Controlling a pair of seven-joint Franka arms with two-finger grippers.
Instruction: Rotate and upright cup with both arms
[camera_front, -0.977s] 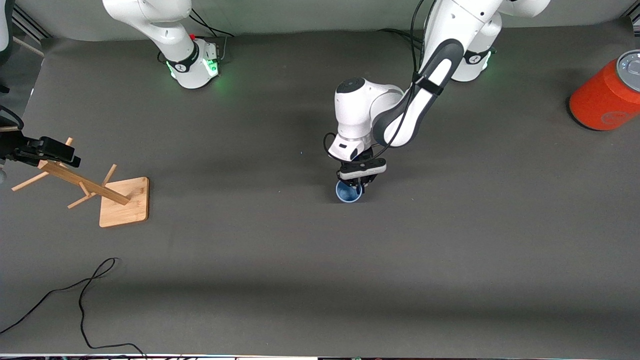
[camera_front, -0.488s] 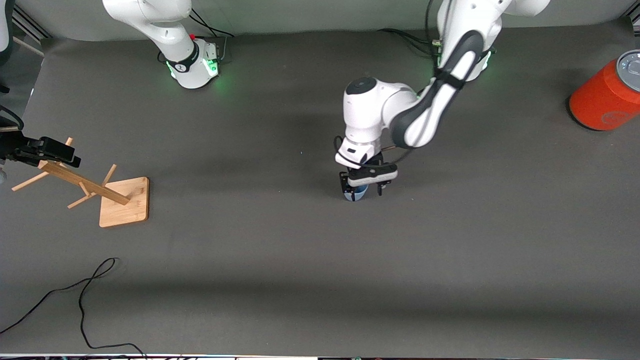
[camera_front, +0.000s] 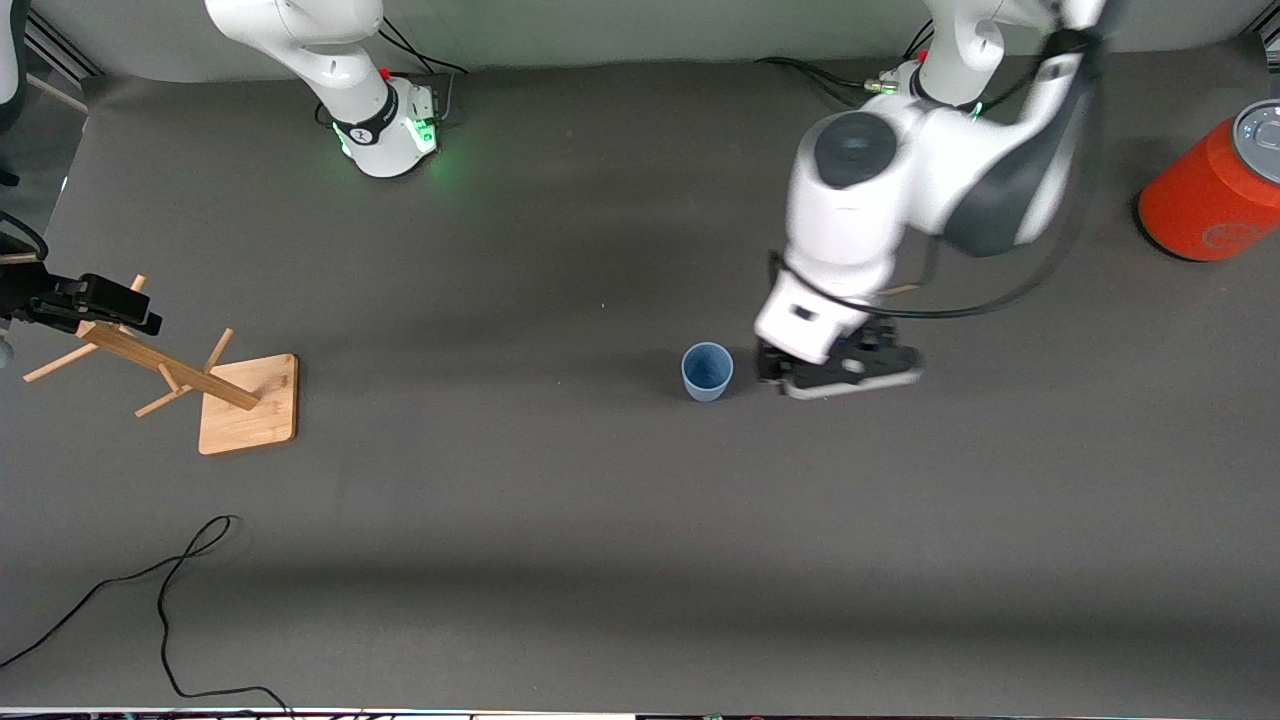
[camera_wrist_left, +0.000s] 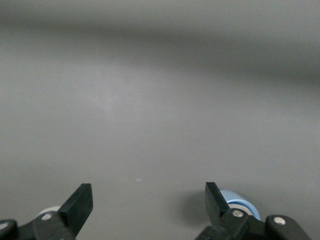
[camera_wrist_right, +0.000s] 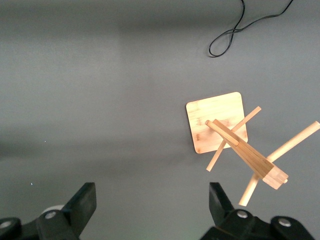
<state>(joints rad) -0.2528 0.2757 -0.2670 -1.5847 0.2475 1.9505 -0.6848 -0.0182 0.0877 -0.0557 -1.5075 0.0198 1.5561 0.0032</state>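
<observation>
Left jaws spread beside upright cup (camera_front: 707, 371), right jaws spread

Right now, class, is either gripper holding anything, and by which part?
Nothing is held. The left gripper is open beside the upright cup; the right gripper is open above the wooden rack.

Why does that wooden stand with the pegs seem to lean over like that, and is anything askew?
The pale bamboo peg rack looks odd: its post seems to slant from its square base because it is seen from above, but it stands straight. The small pale-blue cup stands upright, mouth up, on the dark grey table. The left gripper is beside it, jaws open and empty.
</observation>
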